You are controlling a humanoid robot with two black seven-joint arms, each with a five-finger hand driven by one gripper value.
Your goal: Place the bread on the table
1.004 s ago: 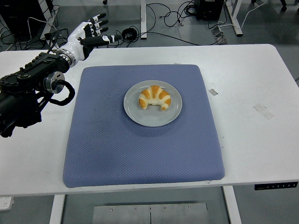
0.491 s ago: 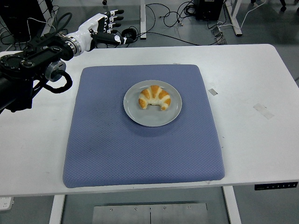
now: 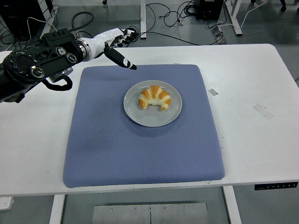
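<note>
The bread sits on the plate, mid-table, long axis left-right. Left hand hovers up-left of it, fingers open and empty, so it reaches down-right.

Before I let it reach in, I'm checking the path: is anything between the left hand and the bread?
Nothing visible. The left hand is open over the blue mat's far-left corner; only bare mat and the plate's rim separate it from the bread.

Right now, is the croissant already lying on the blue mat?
No, the croissant lies on the grey plate, which stands on the blue mat, and the left hand does not touch it.
</note>
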